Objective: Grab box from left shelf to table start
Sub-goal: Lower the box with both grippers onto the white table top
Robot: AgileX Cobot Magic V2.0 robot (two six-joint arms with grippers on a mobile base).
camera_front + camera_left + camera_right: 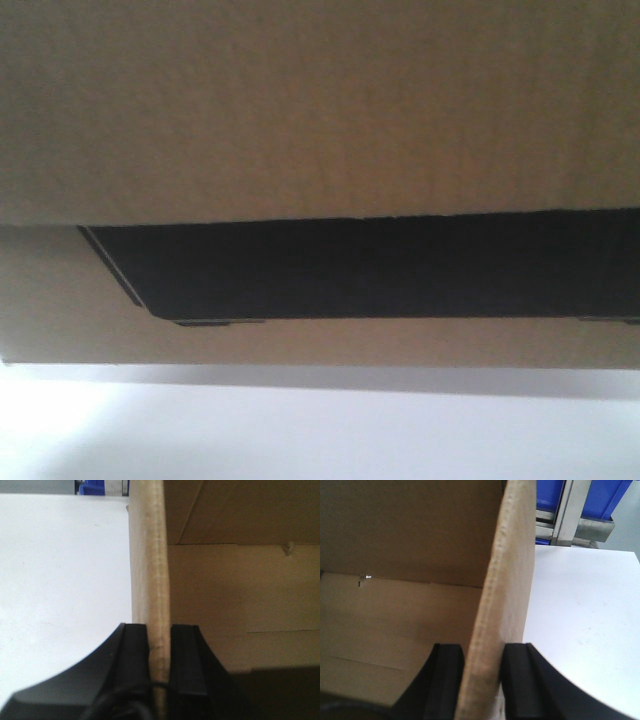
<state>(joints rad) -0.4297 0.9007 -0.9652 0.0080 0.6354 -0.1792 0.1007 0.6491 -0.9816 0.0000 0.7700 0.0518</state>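
Box [320, 110] | left wall clamped in left claw [159, 630]; right wall clamped in right claw [482, 650]; table [320, 430] beneath

Every view is soft and slightly blurred, the white table [60, 580] glaring overexposed beside the black fingers [131, 660] while the box [410, 535] interior beyond them lies dim.
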